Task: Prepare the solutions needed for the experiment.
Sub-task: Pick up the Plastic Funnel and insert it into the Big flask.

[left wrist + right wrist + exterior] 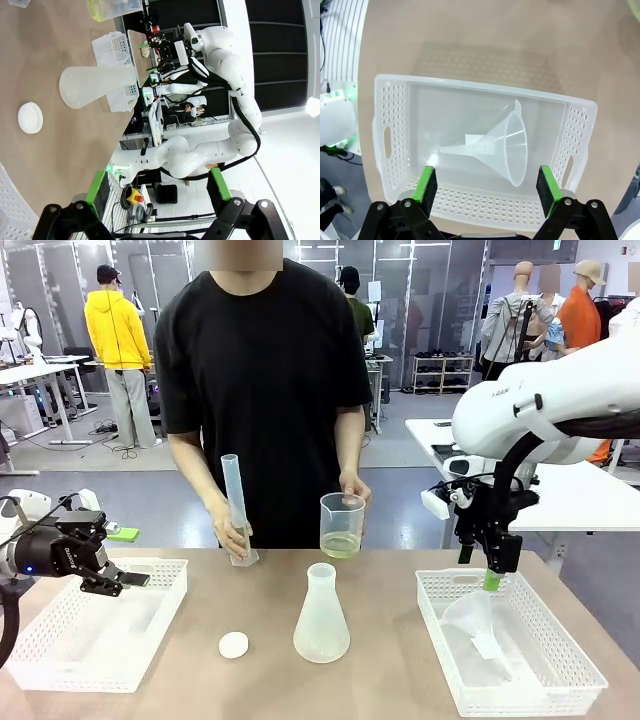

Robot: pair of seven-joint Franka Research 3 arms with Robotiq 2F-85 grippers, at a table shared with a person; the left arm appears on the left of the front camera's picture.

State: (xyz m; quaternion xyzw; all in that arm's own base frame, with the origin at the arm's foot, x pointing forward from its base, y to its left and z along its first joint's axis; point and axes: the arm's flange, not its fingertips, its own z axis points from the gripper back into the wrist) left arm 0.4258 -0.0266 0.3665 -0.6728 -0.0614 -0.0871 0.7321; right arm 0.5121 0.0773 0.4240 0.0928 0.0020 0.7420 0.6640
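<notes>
Under my right gripper [487, 186], jaws wide and holding nothing, a clear funnel [506, 145] lies on its side in the right basket [385, 142], spout toward one finger and mouth toward the other, touching neither pad. My left gripper [126, 580] is wide and empty too, hanging over the left basket [60, 660]. Beyond both grippers, at the far edge of the table, the person holds a beaker [342, 525] with the pale yellow solution [340, 546] low in it, the other hand steadying a graduated cylinder [235, 502]. Between my grippers stands the conical flask [321, 618], neck open, with a white round cap [233, 644] lying just beside it. Judgement: early days. The liquid is in the beaker and not the flask, and the funnel is neither picked up nor seated, so pouring and capping both look left to do. Hard to make out: whether the frosted flask holds anything, whether the cylinder holds liquid, and what the white patch under the funnel is.
</notes>
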